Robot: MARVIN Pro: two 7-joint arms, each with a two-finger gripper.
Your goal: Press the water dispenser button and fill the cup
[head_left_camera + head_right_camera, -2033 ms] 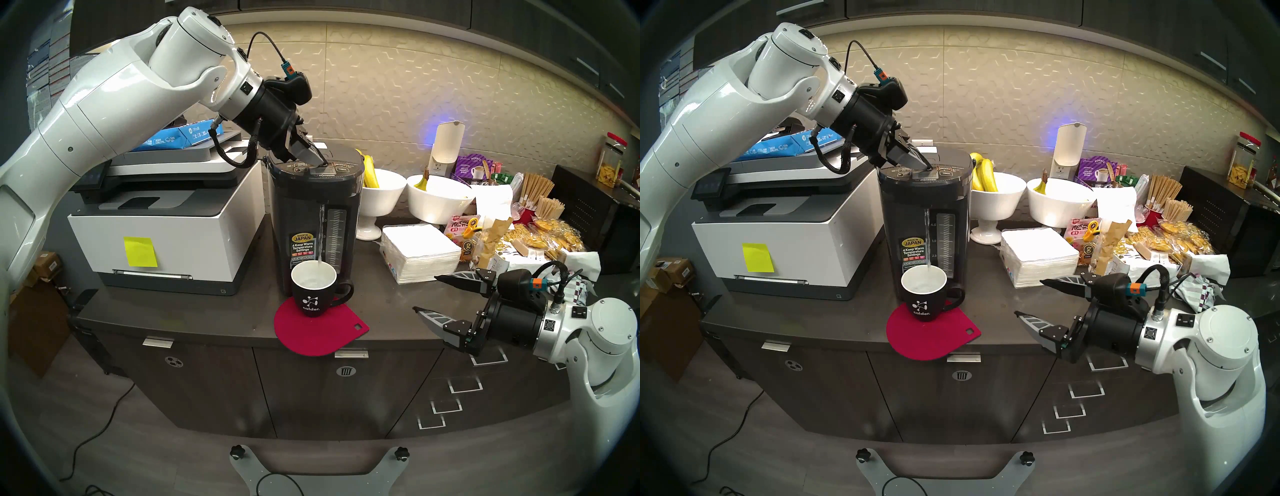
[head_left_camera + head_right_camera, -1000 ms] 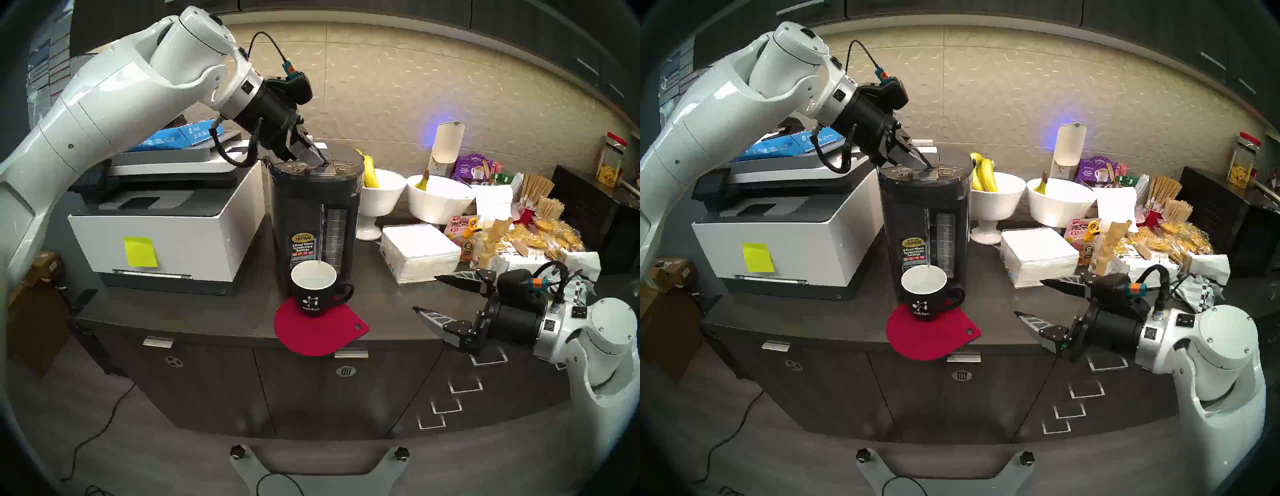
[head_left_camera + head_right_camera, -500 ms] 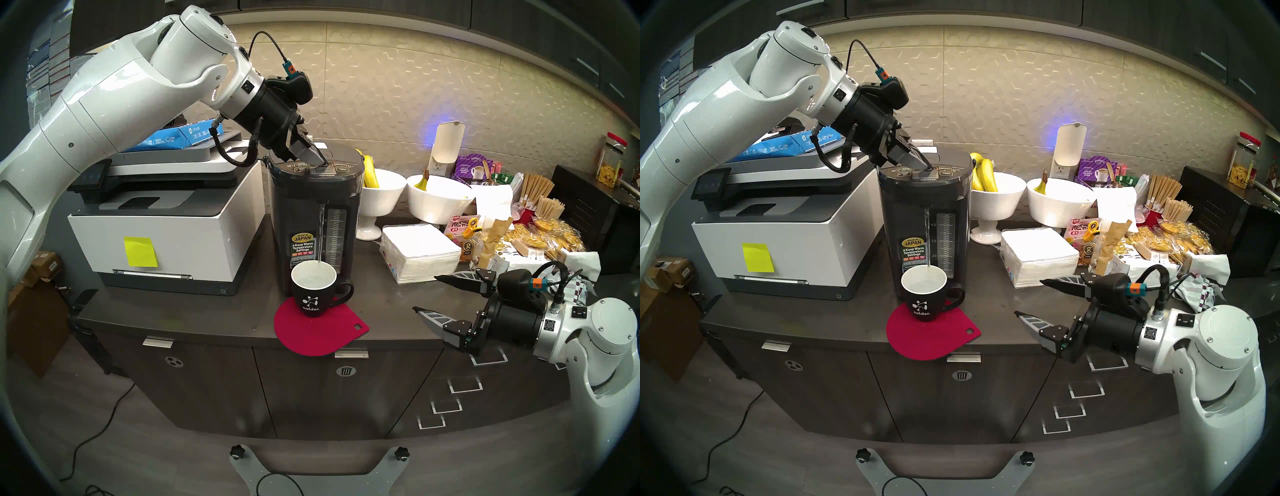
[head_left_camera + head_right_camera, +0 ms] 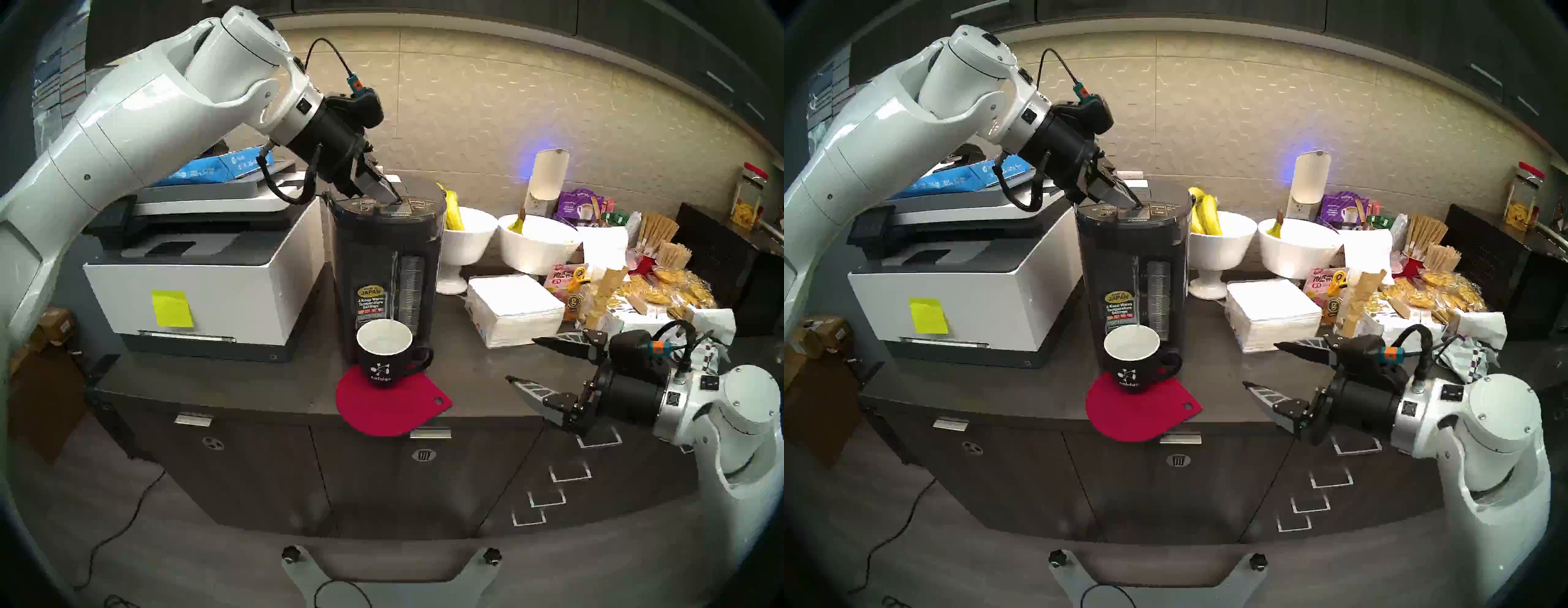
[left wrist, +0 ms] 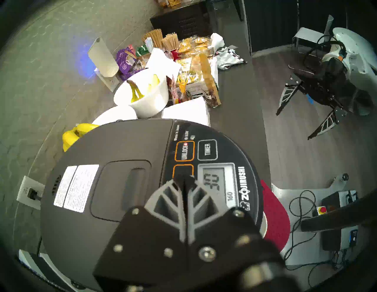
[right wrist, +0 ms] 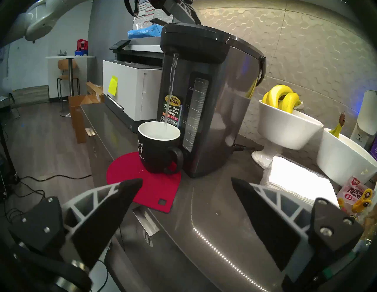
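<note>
The dark grey water dispenser point(image 4: 386, 263) stands on the counter beside the printer. My left gripper point(image 4: 398, 198) is shut, and its joined tips point(image 5: 184, 178) press down on the button point(image 5: 183, 170), an orange-outlined key beside UNLOCK whose lettering they hide. A thin stream of water point(image 6: 172, 81) falls from the spout into the cup point(image 4: 384, 354), a black mug with a white inside that stands upright on a red mat point(image 4: 390, 407), handle to the right. My right gripper point(image 4: 519, 358) hovers open and empty to the right of the cup point(image 6: 159, 150), apart from it.
A white-and-grey printer point(image 4: 203, 280) stands left of the dispenser. White bowls with bananas point(image 4: 466, 237), a stack of napkins point(image 4: 513, 305) and several snack packets point(image 4: 657, 293) crowd the right of the counter. The red mat overhangs the counter's front edge.
Both arms have held still, the left tips staying on the button. The water has kept running into the cup.
</note>
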